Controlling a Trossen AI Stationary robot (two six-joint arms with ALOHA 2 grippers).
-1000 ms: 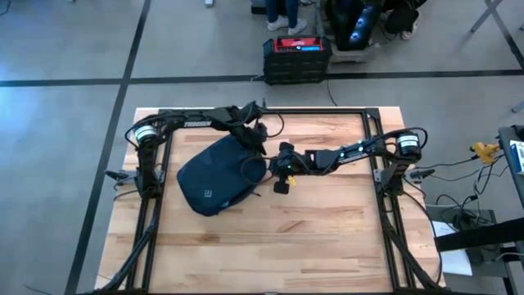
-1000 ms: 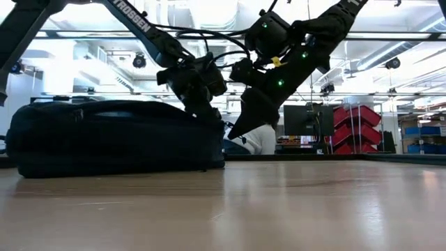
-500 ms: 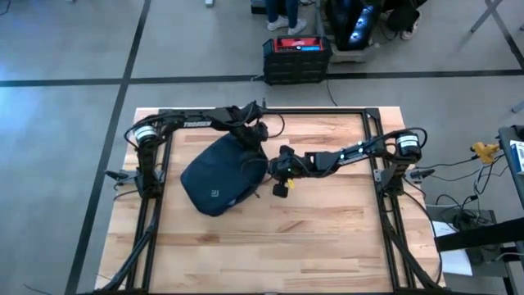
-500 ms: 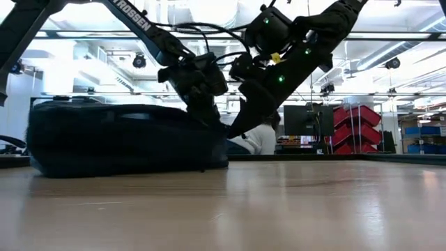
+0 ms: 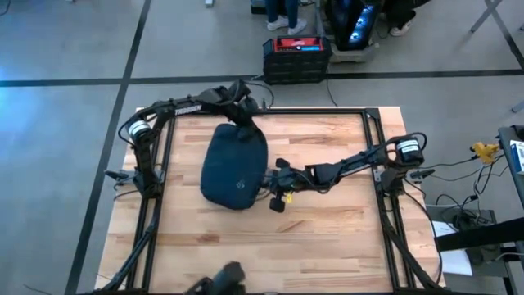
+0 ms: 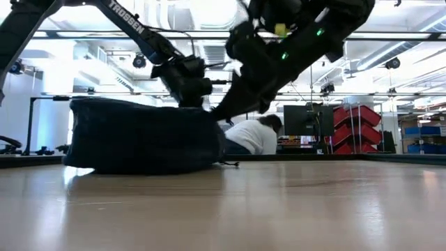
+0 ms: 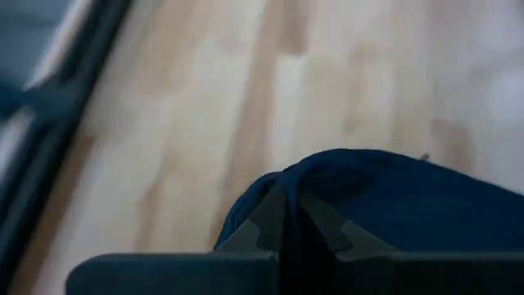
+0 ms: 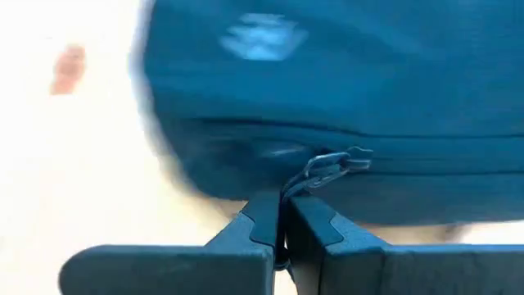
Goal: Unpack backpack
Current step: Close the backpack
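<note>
The dark navy backpack (image 5: 236,164) lies flat on the wooden table, its long axis running from far to near and its pale logo (image 5: 240,183) facing up. My left gripper (image 5: 243,123) is at the backpack's far end, shut on its fabric (image 7: 393,188). My right gripper (image 5: 274,182) is at the backpack's right side, toward the near end, shut on a metal zipper pull. In the low view both arms slant down onto the backpack (image 6: 139,136) from above. My left gripper pinches a raised fold of fabric (image 7: 286,176) at the backpack's far end between its two fingers, coming from above and the far side. The rest of the backpack lies on the table. How many layers are in the fold, I cannot tell. My right gripper pinches the zipper pull (image 8: 332,164) on the backpack's right side seam between its two fingertips. The fingers slant down from the table's right. The pull stands out from the zipper line, and the backpack (image 8: 344,90) rests on the table.
Black frame rails (image 5: 155,180) run along the table's left, far and right sides. A black box with a red top (image 5: 296,57) stands on the floor beyond the far edge. A person in white (image 6: 254,136) is behind the table, and something dark (image 5: 225,279) shows at the near edge.
My left gripper has gone toward the table's far edge with the backpack's far end. The backpack has turned about from a diagonal lie to far-to-near and slid toward the right. My right gripper has gone a little toward the near edge, along with the backpack's side.
</note>
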